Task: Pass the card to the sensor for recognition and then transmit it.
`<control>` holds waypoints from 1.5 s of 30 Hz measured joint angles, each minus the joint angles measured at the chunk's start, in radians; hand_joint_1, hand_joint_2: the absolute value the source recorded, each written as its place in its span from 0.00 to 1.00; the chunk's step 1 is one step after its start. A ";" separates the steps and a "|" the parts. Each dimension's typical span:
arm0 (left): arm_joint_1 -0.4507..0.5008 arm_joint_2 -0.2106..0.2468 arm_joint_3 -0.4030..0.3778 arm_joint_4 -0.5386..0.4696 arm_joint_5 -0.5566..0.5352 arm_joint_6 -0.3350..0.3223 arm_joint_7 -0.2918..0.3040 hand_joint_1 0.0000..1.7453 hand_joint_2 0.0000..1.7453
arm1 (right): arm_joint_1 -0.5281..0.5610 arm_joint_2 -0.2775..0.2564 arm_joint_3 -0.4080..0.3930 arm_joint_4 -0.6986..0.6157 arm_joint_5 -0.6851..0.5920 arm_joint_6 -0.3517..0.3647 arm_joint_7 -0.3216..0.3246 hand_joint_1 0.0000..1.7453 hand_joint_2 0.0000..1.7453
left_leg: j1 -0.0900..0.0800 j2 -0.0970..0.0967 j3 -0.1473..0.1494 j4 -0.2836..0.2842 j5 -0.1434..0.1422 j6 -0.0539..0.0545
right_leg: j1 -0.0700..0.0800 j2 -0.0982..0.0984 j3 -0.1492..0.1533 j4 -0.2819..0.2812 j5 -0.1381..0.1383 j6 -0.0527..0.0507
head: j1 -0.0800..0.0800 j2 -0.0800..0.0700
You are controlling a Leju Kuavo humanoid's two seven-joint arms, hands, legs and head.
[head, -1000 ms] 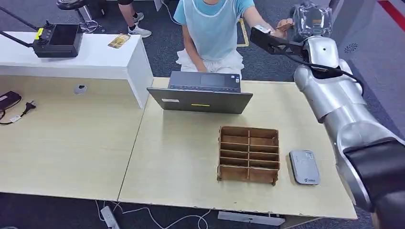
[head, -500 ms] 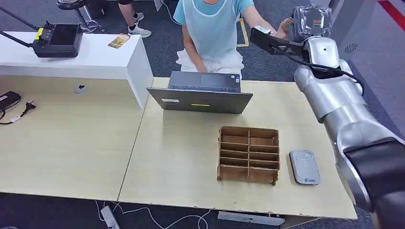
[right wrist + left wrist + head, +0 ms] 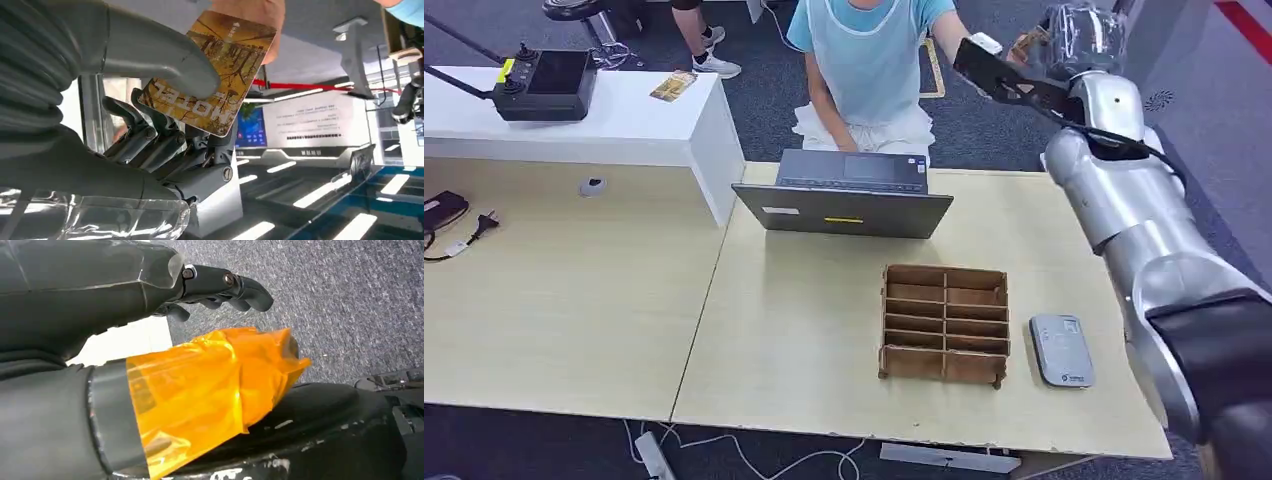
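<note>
Now the right hand point(image 3: 165, 125) pinches the hotel key card point(image 3: 215, 70) between its thumb and darker fingers, raised well beyond the laptop point(image 3: 849, 195), where a person's hand point(image 3: 250, 15) grips the card's far edge. The card reader point(image 3: 1061, 350) lies just beside the wooden divider box point(image 3: 945, 324). The left hand point(image 3: 150, 295) holds nothing, fingers curled loosely.
</note>
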 joint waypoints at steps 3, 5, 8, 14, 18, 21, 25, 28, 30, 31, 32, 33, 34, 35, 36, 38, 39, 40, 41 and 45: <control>0.000 0.000 0.000 0.000 0.003 0.002 0.000 0.00 0.00 | 0.005 0.002 -0.026 -0.015 -0.047 0.014 -0.015 1.00 1.00 | 0.000 0.000 0.000 0.000 0.000 0.000 | 0.000 0.000 0.000 0.000 0.000 0.000 | 0.000 0.000; 0.000 0.000 0.000 0.000 0.006 0.005 0.000 0.00 0.00 | 0.009 0.003 -0.049 -0.026 -0.085 0.017 -0.026 1.00 1.00 | 0.000 0.000 0.000 0.000 0.000 0.000 | 0.000 0.000 0.000 0.000 0.000 0.000 | 0.000 0.000; 0.000 0.000 0.000 0.000 0.013 0.008 -0.001 0.00 0.00 | 0.015 0.004 -0.080 -0.043 -0.141 0.021 -0.044 1.00 1.00 | 0.000 0.000 0.000 0.000 0.000 0.000 | 0.000 0.000 0.000 0.000 0.000 0.000 | 0.000 0.000; 0.001 -0.001 0.001 0.000 0.031 0.011 -0.002 0.00 0.00 | 0.029 0.003 -0.166 -0.089 -0.309 0.080 -0.085 1.00 1.00 | 0.000 0.000 0.000 0.000 0.000 0.000 | 0.000 0.000 0.000 0.000 0.000 0.000 | 0.000 0.000; 0.002 -0.001 0.004 0.000 0.047 0.017 -0.002 0.00 0.00 | 0.030 0.003 -0.226 -0.100 -0.449 0.178 -0.114 1.00 1.00 | 0.000 0.000 0.000 0.000 0.000 0.000 | 0.000 0.000 0.000 0.000 0.000 0.000 | 0.000 0.000; 0.002 -0.001 0.012 0.000 0.057 0.022 -0.002 0.00 0.00 | 0.030 -0.004 -0.274 -0.100 -0.561 0.254 -0.146 1.00 1.00 | 0.000 0.000 0.000 0.000 0.000 0.000 | 0.000 0.000 0.000 0.000 0.000 0.000 | 0.000 0.000; 0.002 -0.001 0.022 0.000 0.068 0.029 -0.003 0.00 0.00 | 0.030 -0.024 -0.322 -0.100 -0.662 0.323 -0.180 1.00 1.00 | 0.000 0.000 0.000 0.000 0.000 0.000 | 0.000 0.000 0.000 0.000 0.000 0.000 | 0.000 0.000; 0.002 -0.001 0.027 0.000 0.074 0.030 -0.003 0.00 0.00 | 0.034 -0.046 -0.351 -0.100 -0.754 0.389 -0.204 1.00 1.00 | 0.000 0.000 0.000 0.000 0.000 0.000 | 0.000 0.000 0.000 0.000 0.000 0.000 | 0.000 0.000; 0.002 -0.002 0.032 0.000 0.080 0.032 -0.003 0.00 0.00 | 0.045 -0.066 -0.365 -0.103 -0.852 0.445 -0.218 1.00 1.00 | 0.000 0.000 0.000 0.001 0.000 0.000 | 0.000 0.000 0.000 0.000 0.000 0.000 | 0.000 0.000; 0.002 -0.002 0.035 0.000 0.082 0.033 -0.004 0.00 0.00 | 0.053 -0.078 -0.370 -0.108 -0.893 0.466 -0.225 1.00 1.00 | 0.000 0.000 0.000 0.001 0.000 0.000 | 0.000 0.000 0.000 0.000 0.000 0.000 | 0.000 0.000; 0.003 -0.002 0.037 0.000 0.084 0.035 -0.004 0.00 0.00 | 0.061 -0.087 -0.374 -0.111 -0.924 0.482 -0.229 1.00 1.00 | 0.000 -0.001 0.000 0.001 0.000 0.000 | 0.000 0.000 0.000 0.000 0.000 0.000 | 0.000 0.000; 0.003 -0.002 0.039 0.000 0.085 0.036 -0.004 0.00 0.00 | 0.070 -0.099 -0.375 -0.117 -0.965 0.502 -0.231 1.00 1.00 | 0.000 0.000 0.000 0.001 0.000 0.000 | 0.000 0.000 0.000 0.000 0.000 0.000 | 0.000 0.000; 0.003 -0.002 0.043 0.000 0.087 0.038 -0.004 0.00 0.00 | 0.080 -0.111 -0.376 -0.124 -0.999 0.514 -0.232 1.00 1.00 | 0.000 0.000 0.000 0.001 0.000 0.000 | 0.000 0.000 0.000 0.000 0.000 0.000 | 0.000 0.000; 0.003 -0.002 0.044 0.000 0.087 0.039 -0.004 0.00 0.00 | 0.089 -0.121 -0.376 -0.132 -1.026 0.521 -0.232 1.00 1.00 | 0.000 0.000 0.000 0.001 0.000 0.000 | 0.000 0.000 0.000 0.000 0.000 0.000 | 0.000 0.000; 0.003 -0.002 0.045 0.000 0.088 0.039 -0.005 0.00 0.00 | 0.095 -0.129 -0.376 -0.136 -1.036 0.523 -0.233 1.00 1.00 | 0.000 0.000 0.000 0.001 0.000 0.001 | 0.000 0.000 0.000 0.000 0.000 0.000 | 0.000 0.000; 0.003 -0.002 0.048 0.000 0.089 0.040 -0.005 0.00 0.00 | 0.105 -0.144 -0.376 -0.142 -1.053 0.533 -0.233 1.00 1.00 | 0.000 0.000 0.000 0.001 -0.001 0.001 | 0.000 0.000 0.000 0.000 0.000 0.000 | 0.000 0.000; 0.003 -0.002 0.050 0.000 0.090 0.040 -0.006 0.00 0.00 | 0.112 -0.153 -0.376 -0.149 -1.089 0.553 -0.233 1.00 1.00 | 0.000 0.000 0.000 0.001 -0.001 0.001 | 0.000 0.001 -0.001 0.000 0.000 0.000 | 0.000 0.000; 0.003 -0.002 0.051 0.000 0.090 0.040 -0.008 0.00 0.00 | 0.121 -0.161 -0.376 -0.156 -1.132 0.575 -0.234 1.00 1.00 | 0.000 0.000 0.000 0.001 -0.001 0.001 | 0.000 0.000 0.000 0.000 0.000 0.000 | 0.000 0.000; 0.003 -0.002 0.051 0.000 0.092 0.042 -0.011 0.00 0.00 | 0.134 -0.172 -0.376 -0.167 -1.185 0.607 -0.237 1.00 1.00 | 0.000 -0.001 0.000 0.001 0.000 0.001 | 0.000 0.000 0.000 -0.001 0.000 0.000 | 0.000 0.000; 0.006 -0.002 0.053 0.000 0.097 0.046 -0.014 0.00 0.00 | 0.188 -0.219 -0.374 -0.215 -1.305 0.642 -0.240 1.00 1.00 | 0.000 -0.002 0.000 0.001 -0.001 0.001 | 0.000 -0.002 0.000 -0.001 0.000 0.000 | 0.000 0.000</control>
